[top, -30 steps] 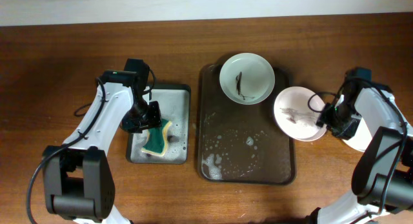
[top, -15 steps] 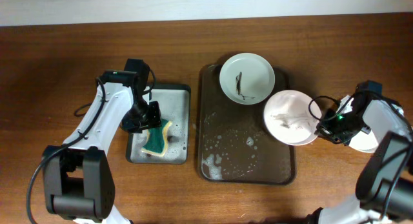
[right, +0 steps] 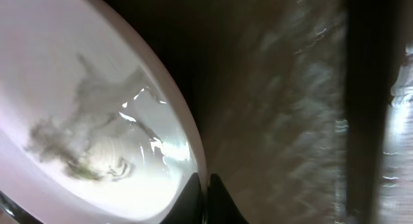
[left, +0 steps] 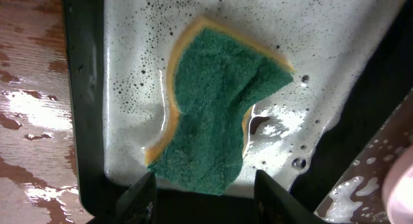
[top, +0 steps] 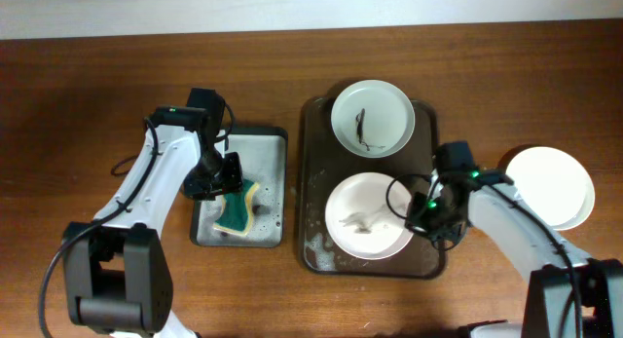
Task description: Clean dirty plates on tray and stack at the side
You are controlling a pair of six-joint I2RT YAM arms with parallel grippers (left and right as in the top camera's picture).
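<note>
The round white plate with grey smears (top: 365,217) was held by the right gripper (top: 426,213), ready for a wash
The right gripper was squeezed tight on the plate's rim, and the plate sat over the near half of the big dark brown tray (top: 316,158), which had soapy wet spots. The left gripper (left: 204,185) had its jaws wide apart, holding nothing, just by the green and yellow sponge (left: 216,108) in the small grey basin (top: 268,163). A second white plate with a dark streak (top: 372,117) sat at the tray's far end, and a clean-looking white plate (top: 550,185) lay off the tray on the right. I think this was the washing step; next the left gripper would need to grab the sponge and bring it over to rub the held plate
</note>
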